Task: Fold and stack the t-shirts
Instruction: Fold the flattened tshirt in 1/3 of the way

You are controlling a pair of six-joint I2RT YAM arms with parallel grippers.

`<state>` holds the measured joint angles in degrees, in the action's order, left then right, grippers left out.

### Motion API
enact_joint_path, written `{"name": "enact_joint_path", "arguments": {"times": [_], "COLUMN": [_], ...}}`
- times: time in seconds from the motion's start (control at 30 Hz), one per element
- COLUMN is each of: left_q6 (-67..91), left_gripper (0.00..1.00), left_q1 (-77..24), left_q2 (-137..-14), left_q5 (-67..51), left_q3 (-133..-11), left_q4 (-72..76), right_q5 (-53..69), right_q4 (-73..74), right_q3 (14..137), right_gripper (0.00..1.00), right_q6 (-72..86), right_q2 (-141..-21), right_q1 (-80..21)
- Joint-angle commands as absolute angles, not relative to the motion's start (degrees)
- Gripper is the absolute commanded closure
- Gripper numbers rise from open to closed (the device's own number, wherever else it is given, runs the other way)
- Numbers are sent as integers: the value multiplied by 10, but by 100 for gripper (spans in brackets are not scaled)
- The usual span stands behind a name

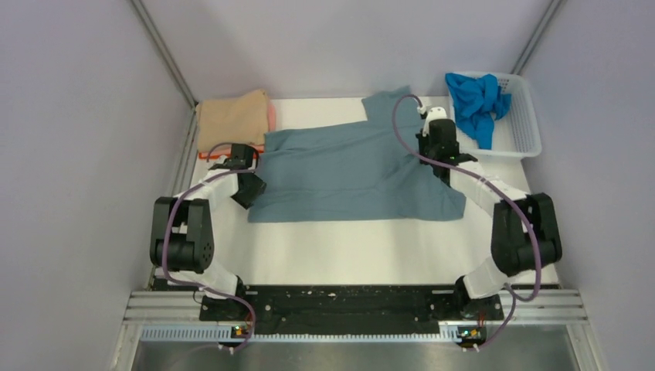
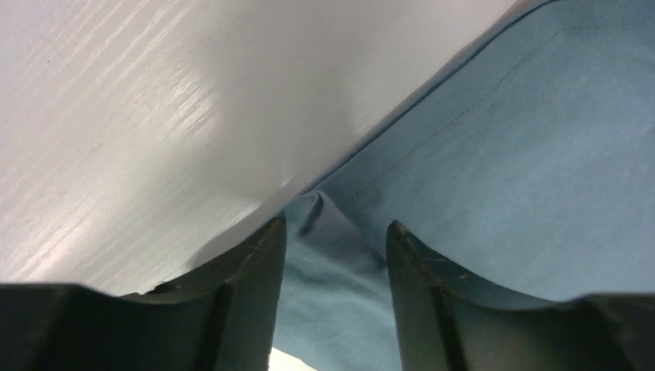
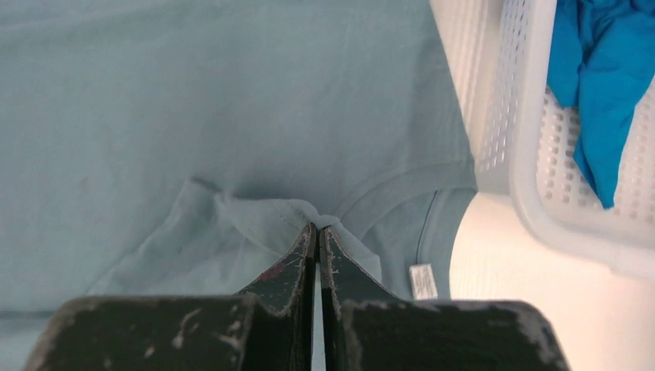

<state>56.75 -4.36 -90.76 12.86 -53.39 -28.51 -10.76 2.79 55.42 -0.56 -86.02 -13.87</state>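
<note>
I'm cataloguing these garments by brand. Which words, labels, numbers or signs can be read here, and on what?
None can be read.
The white tag inside the collar of the grey-blue t-shirt: print too small and blurred to read.
The white basket: no lettering visible.

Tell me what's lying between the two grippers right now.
The dusty grey-blue t-shirt spans the whole stretch in the top view; the left gripper straddles its edge open, the right gripper pinches it near the collar.
</note>
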Motion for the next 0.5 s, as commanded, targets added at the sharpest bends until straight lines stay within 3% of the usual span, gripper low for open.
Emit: {"name": "enact_joint_path", "arguments": {"times": [0.0,0.07,0.13,0.17,0.3,0.4,0.47], "left_q6": [558,555,552,550,538,512,489], "left_gripper": [35,23,8,2,1,1,1], "left_q1": [-36,-36,-36,-36,-37,-43,-50], "left_q2": [-924,-921,-909,-902,-870,-847,-840], "left_q5": [124,120,118,120,114,81,12], "left_q3": [-577,-596,-610,-613,-620,-608,-592], "left_q4": [-275,-292,-311,-319,-349,-331,-290], "right_q5": [-119,-161,-216,-236,-198,-74,14], "right_q4": [-48,-7,67,84,91,73,56], "right_q3": [661,731,799,811,775,708,661], "right_gripper": [93,67,51,48,33,3,1], "right_q6": [-42,-40,-11,10,59,91,119], "right_q2": [-969,-1025,-1060,-1062,-998,-931,-901], "right_q1": [-114,-113,-113,-114,-114,-114,-114]}}
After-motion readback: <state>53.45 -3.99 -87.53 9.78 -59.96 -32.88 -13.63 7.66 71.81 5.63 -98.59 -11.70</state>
